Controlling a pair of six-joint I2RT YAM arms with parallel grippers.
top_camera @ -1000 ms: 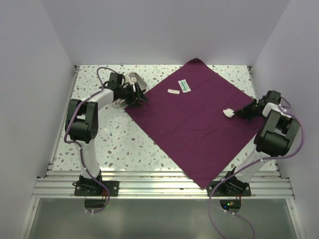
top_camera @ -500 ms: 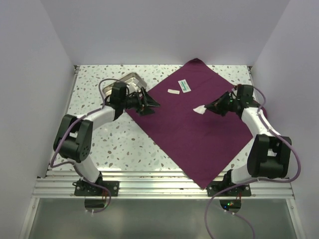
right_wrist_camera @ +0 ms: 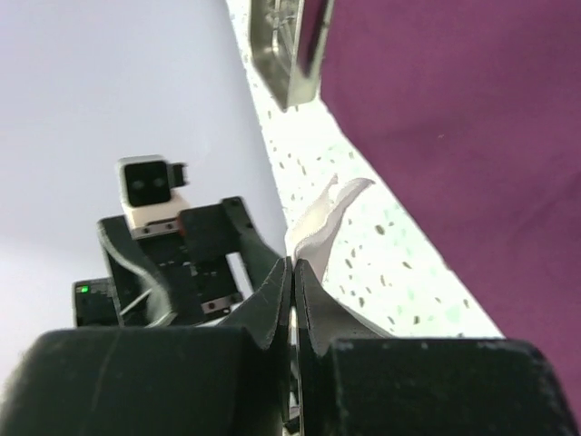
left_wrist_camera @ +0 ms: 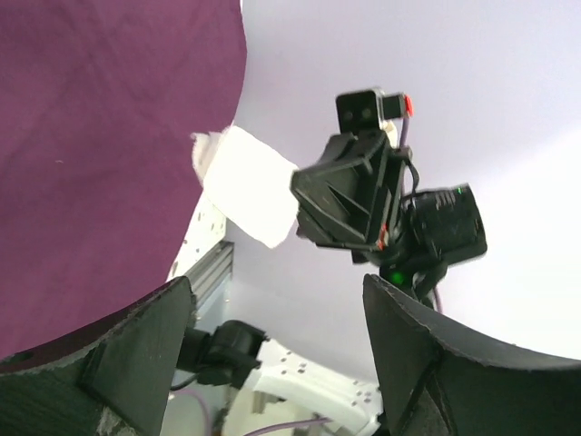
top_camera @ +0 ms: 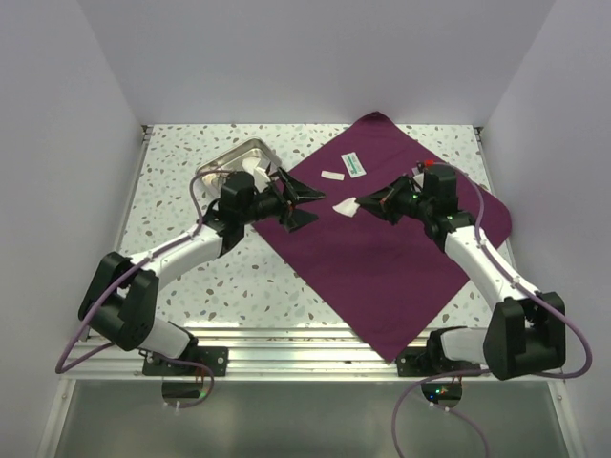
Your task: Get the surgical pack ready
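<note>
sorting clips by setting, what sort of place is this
Probably a robotics lab test cell, not an operating room: plain white walls box in a speckled table, two arms stand on an aluminium rail, and the purple cloth, steel tray and gauze pad look like practice props.

The white speckled table (top_camera: 191, 277) carries two things directly. A plum-purple cloth (top_camera: 382, 267) lies flat, turned like a diamond, spreading under both the left gripper (top_camera: 310, 203) and the right gripper (top_camera: 368, 203), with its near corner reaching the metal rail at the table's front edge. A shallow steel tray (top_camera: 221, 162) sits on bare tabletop behind and left of the left gripper, just beside the cloth's left edge.
</note>
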